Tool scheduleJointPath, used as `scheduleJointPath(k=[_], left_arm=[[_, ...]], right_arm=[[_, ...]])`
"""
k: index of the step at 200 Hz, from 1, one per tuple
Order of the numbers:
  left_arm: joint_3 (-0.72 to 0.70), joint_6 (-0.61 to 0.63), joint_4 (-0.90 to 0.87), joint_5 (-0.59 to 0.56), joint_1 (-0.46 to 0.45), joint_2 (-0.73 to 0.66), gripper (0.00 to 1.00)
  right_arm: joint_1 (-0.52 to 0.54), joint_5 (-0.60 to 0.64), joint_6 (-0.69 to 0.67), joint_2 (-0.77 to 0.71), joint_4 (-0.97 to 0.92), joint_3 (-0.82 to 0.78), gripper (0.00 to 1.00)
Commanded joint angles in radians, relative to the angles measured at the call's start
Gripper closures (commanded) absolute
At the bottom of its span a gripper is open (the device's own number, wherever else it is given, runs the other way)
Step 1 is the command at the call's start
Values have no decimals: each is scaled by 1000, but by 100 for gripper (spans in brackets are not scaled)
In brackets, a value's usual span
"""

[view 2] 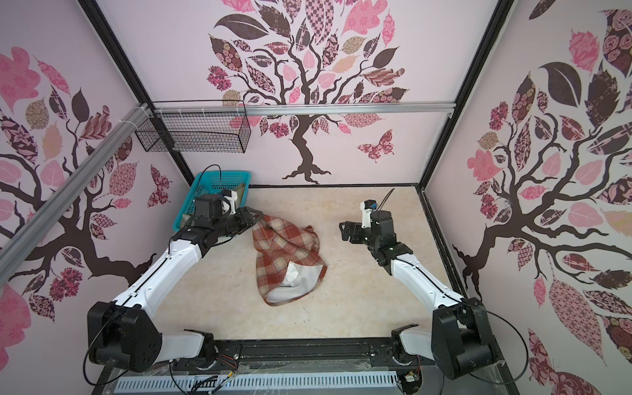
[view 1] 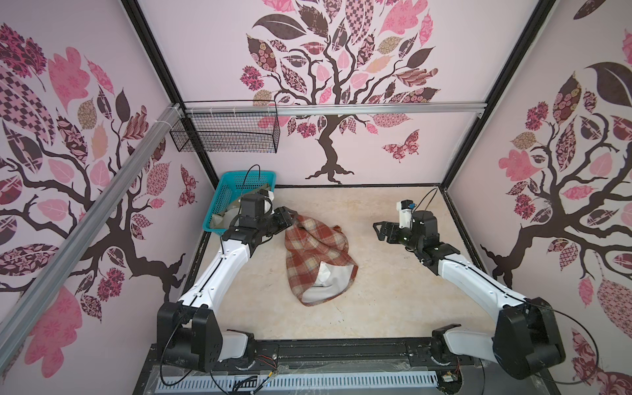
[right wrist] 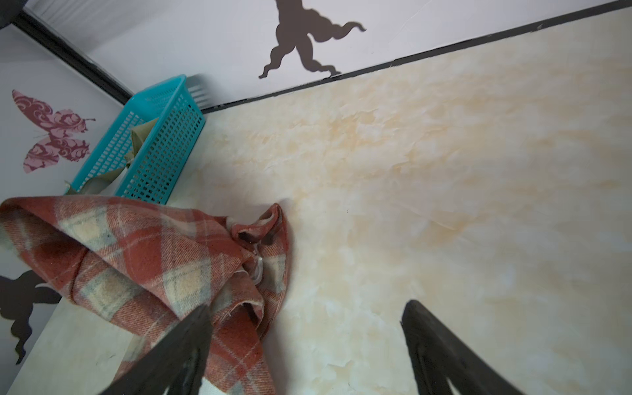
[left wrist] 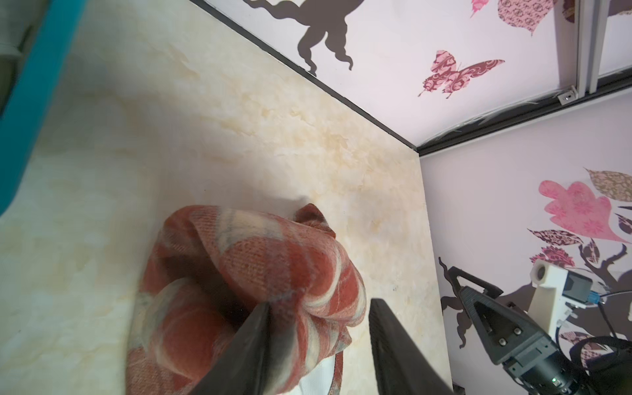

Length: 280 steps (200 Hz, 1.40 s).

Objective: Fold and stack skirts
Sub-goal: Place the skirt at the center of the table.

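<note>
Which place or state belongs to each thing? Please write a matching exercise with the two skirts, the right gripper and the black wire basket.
Things:
1. plaid skirt
2. olive-green skirt
3. right gripper
4. black wire basket

Places or states:
A. hangs at the metal rail by the back wall
B. lies crumpled on the table, between the two arms
C. lies inside the turquoise basket
D. jaws open, holding nothing, over bare table

Pairs: 1-B, 2-C, 3-D, 4-A
</note>
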Motion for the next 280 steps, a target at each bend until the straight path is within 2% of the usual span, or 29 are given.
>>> scheduleJointPath(k=[1, 34, 59, 83, 107, 187, 248, 267, 280], left_arm=[[-57, 30, -76, -49, 1, -40, 51], [-119, 21, -85, -55, 2, -53, 52], [-138, 10, -83, -34, 2, -37, 53], [-153, 10, -84, -22, 2, -23, 54], [-169, 8, -83, -20, 1, -20, 55], [-193, -2, -76, -13, 2, -23, 59], [-202, -2, -65, -10, 1, -15, 63], [-206, -2, -63, -12, 1, -14, 64], [-207, -2, -59, -12, 2, -13, 64]], right_arm=[[50, -20, 5, 80, 35, 35, 10], [137, -88, 8, 186, 53, 86, 10], [154, -192, 76, 229, 118, 93, 12], [172, -240, 105, 255, 154, 105, 15], [196, -251, 111, 299, 151, 128, 17], [228, -289, 132, 437, 167, 188, 32], [236, -313, 149, 507, 184, 253, 50], [237, -310, 151, 515, 185, 266, 51], [237, -309, 148, 519, 174, 272, 48]])
